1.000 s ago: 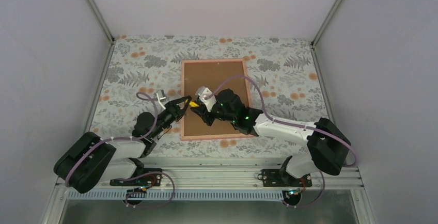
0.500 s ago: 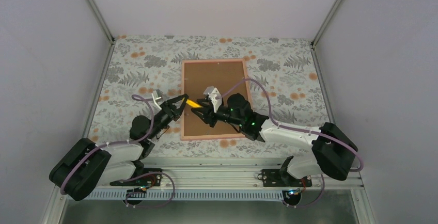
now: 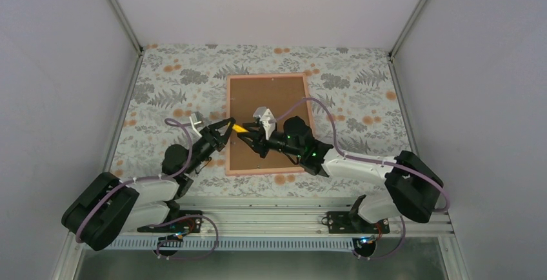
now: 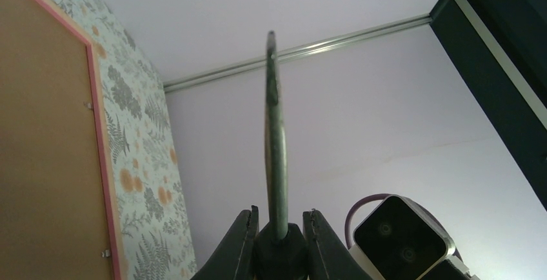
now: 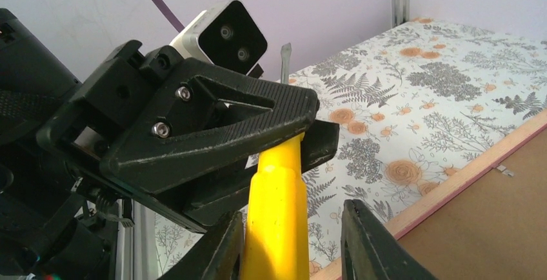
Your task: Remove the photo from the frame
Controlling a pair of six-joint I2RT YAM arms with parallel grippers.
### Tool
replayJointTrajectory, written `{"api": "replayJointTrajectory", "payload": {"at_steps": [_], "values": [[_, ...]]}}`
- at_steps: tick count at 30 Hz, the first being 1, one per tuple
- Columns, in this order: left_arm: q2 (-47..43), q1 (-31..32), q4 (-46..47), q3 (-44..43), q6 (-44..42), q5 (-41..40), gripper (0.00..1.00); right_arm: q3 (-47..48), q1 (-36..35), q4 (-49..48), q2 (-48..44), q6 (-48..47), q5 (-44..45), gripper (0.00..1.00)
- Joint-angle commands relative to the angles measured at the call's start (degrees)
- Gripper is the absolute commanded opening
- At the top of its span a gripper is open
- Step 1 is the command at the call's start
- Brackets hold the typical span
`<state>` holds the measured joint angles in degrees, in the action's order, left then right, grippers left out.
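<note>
The pink frame (image 3: 266, 75) lies face down in the middle of the table, and the brown backing panel (image 3: 268, 96) fills it. The photo is hidden under that panel. My left gripper (image 3: 226, 127) is shut on the black collar of a screwdriver with a yellow handle (image 3: 239, 128), above the frame's left edge. In the left wrist view (image 4: 280, 210) the metal shaft (image 4: 276, 131) stands up between the fingers. My right gripper (image 3: 248, 137) is open around the yellow handle (image 5: 278, 215); its left finger is against the handle and its right finger stands apart.
The floral tablecloth (image 3: 168, 93) covers the table, and pale walls close in on three sides. Small metal clips (image 4: 88, 106) hold the backing along the frame's edge, and one clip (image 5: 503, 171) shows in the right wrist view. The arm bases and a rail run along the near edge.
The right wrist has rolled and drawn back a little to the right. The left gripper has risen slightly. The screwdriver stays between the two grippers.
</note>
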<state>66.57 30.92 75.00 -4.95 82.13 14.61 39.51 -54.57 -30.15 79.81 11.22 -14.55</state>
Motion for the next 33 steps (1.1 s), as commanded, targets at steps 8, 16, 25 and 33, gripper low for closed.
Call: {"api": "replayJointTrajectory", "payload": {"at_steps": [8, 16, 25, 33], "values": [[1.55, 0.20, 4.72, -0.12, 2.54, -0.28, 0.02, 2.16, 0.18, -3.16, 1.49, -0.36, -0.48, 0.25], [3.73, 0.54, 7.48, 0.30, 3.93, 0.06, 0.02, 3.02, 0.20, -1.66, 1.57, -1.41, -0.15, 0.08], [0.07, 0.16, -3.10, 1.99, -0.14, -0.32, 0.43, 3.98, 1.21, 9.01, -0.89, -5.15, 4.00, 0.04], [-10.07, -3.31, -40.55, -3.30, -16.16, 0.64, 0.59, 3.45, 3.34, 19.13, -1.58, -6.09, 3.39, 0.04]]}}
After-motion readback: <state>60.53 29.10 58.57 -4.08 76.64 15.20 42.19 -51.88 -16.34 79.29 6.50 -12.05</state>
